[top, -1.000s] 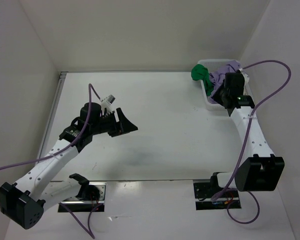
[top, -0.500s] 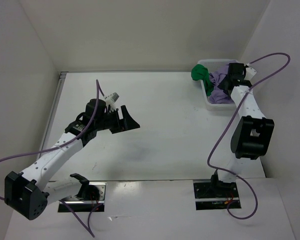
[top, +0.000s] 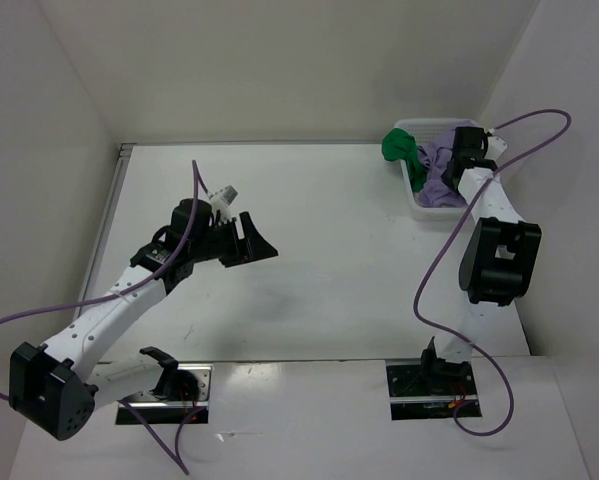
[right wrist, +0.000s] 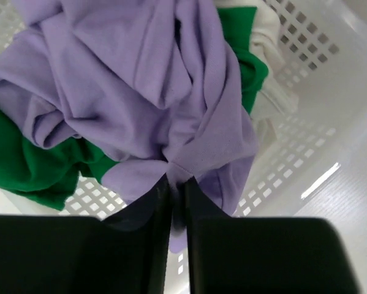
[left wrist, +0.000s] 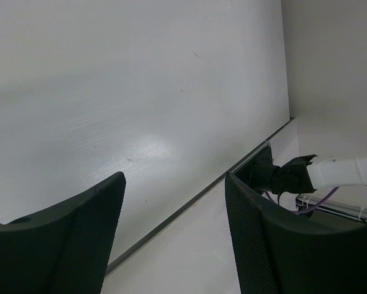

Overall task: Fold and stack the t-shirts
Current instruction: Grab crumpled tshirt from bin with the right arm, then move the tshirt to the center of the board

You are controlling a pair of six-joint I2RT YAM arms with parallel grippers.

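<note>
T-shirts, three of them, lie crumpled together in a white plastic mesh basket point(top: 416, 203) at the far right corner of the white counter point(top: 329, 270). None is folded, and none lies on the counter itself.

The purple t-shirt point(right wrist: 140, 79) sits on top of the heap and covers most of it. The green t-shirt point(right wrist: 24, 162) shows beneath it on the left, with another patch of green at the upper right, and in the overhead view it bulges over the basket's far left corner. The cream-white t-shirt point(right wrist: 266, 107) is mostly buried, with only a narrow strip showing against the basket wall on the right.

The right hand point(right wrist: 177, 184) reaches down into the basket from above. Its two black fingers point(right wrist: 143, 226) are drawn almost together, and a gathered fold of the purple t-shirt is pinched in the thin gap between them. The cloth puckers into creases that run towards that pinch.

The left hand point(top: 251, 240) hangs above the left middle of the counter, well apart from the basket. Its fingers are spread wide, with nothing between them and nothing touching them. Through the gap, its wrist camera shows mostly bare counter.
</note>
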